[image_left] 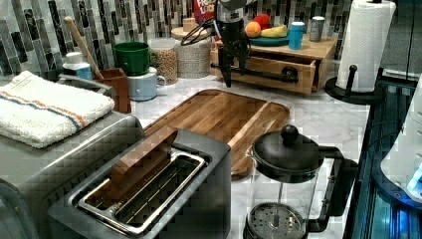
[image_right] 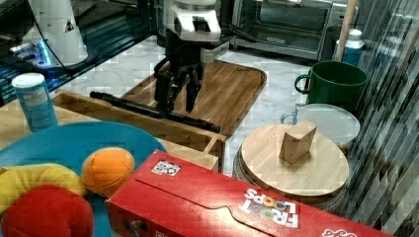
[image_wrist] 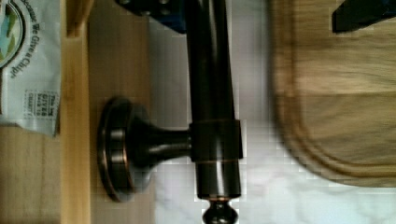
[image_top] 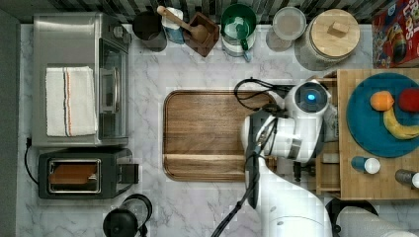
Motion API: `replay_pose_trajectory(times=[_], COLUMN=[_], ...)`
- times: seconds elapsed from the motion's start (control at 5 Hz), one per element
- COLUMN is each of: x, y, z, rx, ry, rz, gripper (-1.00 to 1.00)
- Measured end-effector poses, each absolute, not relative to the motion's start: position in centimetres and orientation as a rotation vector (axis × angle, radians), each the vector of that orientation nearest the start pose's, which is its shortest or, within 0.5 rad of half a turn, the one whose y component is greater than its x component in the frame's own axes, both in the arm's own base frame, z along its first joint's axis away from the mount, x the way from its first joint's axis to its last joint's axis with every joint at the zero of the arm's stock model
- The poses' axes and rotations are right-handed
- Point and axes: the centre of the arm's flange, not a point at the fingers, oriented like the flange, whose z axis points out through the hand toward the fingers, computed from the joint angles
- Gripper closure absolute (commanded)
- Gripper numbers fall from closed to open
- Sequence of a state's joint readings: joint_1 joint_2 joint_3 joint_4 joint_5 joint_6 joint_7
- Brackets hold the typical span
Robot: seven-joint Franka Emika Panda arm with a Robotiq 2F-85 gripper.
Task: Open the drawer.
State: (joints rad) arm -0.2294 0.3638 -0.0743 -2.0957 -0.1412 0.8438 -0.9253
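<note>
one gripper [image_right: 179, 98] straddles the drawer [image_right: 148, 123] handle [image_right: 148, 111].

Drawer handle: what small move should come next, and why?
Probably close the jaws on the bar handle before pulling toward the tray. The gripper straddles the bar with its jaws apart, and the drawer is only partly out.

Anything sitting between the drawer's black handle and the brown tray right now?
Nothing: in the wrist view just a bare strip of marble counter separates the bar handle from the brown tray. The left view agrees.
</note>
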Motion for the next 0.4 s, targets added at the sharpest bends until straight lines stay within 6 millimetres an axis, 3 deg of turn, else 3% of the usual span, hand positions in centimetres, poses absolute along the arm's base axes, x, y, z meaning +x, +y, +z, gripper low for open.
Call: replay_pose_trajectory(times=[0.4], x=[55.0], y=[-10.7], z=[24.3], rx=[-3.191], ry=[0.112], rz=[0.103], gripper=[-1.0])
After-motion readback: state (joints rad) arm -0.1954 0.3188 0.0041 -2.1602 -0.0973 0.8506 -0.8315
